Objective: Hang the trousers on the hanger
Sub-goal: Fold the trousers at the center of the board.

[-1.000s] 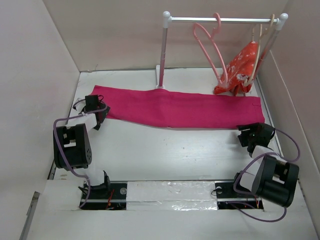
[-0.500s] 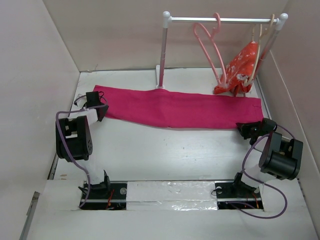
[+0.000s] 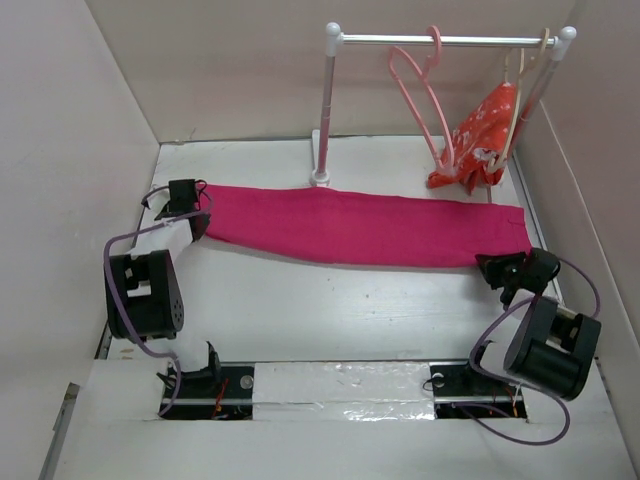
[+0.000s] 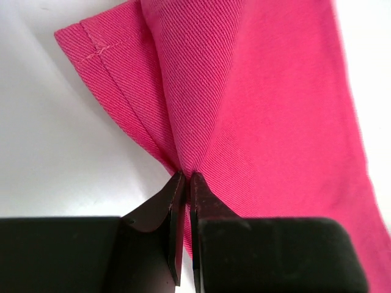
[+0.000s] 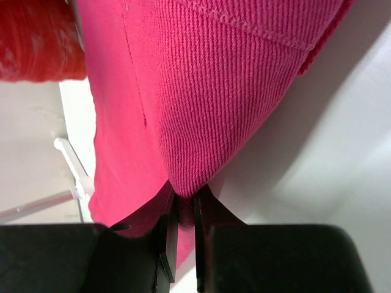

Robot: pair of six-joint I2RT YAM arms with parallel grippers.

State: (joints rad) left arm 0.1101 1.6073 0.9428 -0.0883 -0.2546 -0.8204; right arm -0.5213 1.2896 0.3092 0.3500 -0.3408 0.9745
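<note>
While your left fingers [image 4: 153, 212] and right fingers [image 5: 168, 238] pinch opposite ends of the trousers [image 3: 360, 225], drag them evenly toward the front of the table.

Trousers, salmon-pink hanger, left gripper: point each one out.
trousers [image 3: 360, 225], top view, middle of the fabric.
hanger [image 3: 437, 42], top view, its hook.
left gripper [image 4: 186, 178], left wrist view, between its fingertips.

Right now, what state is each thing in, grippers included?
trousers: spread lengthwise on the table, one end in each gripper, not on the hanger.
hanger: hooked on the rail, empty.
left gripper: shut on the trousers' left end.
right gripper: shut on the trousers' right end.
flowered garment: hanging from the cream hanger.
cream hanger: hooked on the rail, loaded.
</note>
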